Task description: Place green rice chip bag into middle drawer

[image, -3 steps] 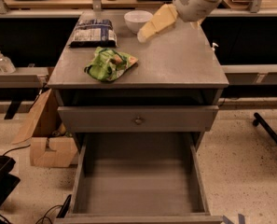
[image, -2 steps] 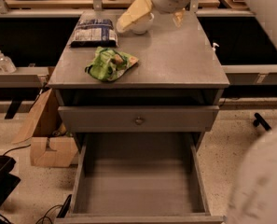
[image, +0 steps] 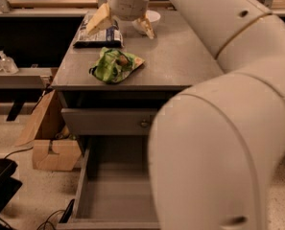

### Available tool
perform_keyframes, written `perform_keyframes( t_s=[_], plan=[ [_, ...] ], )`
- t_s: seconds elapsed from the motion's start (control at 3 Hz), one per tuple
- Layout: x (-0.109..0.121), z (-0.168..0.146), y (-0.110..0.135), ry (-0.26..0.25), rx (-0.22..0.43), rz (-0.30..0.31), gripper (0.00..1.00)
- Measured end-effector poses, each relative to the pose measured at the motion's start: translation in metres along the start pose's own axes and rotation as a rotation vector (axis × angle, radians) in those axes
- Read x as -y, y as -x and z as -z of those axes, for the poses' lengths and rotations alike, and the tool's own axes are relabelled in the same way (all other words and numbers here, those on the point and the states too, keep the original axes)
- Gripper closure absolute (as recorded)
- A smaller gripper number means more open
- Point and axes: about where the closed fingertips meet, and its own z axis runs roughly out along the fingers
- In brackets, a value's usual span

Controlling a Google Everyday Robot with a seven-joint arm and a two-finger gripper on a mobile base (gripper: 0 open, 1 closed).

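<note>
The green rice chip bag [image: 114, 64] lies crumpled on the grey cabinet top [image: 180, 61], near its front left. My gripper [image: 123, 25] hangs above the back of the top, just behind the bag, open and empty, with its tan fingers [image: 98, 20] spread wide. The middle drawer [image: 113, 195] is pulled out below, a deep grey box with nothing showing inside; my arm hides its right part.
A dark blue-and-white bag [image: 99, 35] lies at the back left of the top, under the gripper. A white bowl [image: 150, 17] stands to the right of it. A shut drawer front with a knob [image: 144, 124] sits above the open drawer. A cardboard box [image: 51, 140] stands on the floor at left.
The gripper has moved left across the back of the cabinet top to above the blue-and-white bag. My arm now fills the right side of the view. The green bag has not moved.
</note>
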Motion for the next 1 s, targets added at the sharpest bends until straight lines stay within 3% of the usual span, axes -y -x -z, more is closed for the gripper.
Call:
perform_keyframes(
  t_s=[0.33,0.67,1.0],
  plan=[
    [-0.018,-0.053,-0.007,-0.079,-0.136,-0.090,0.00],
    [-0.029,-0.112,-0.024,-0.110,-0.267,-0.172,0.02],
    [-0.035,-0.139,-0.038,-0.130,-0.334,-0.195,0.25]
  ],
)
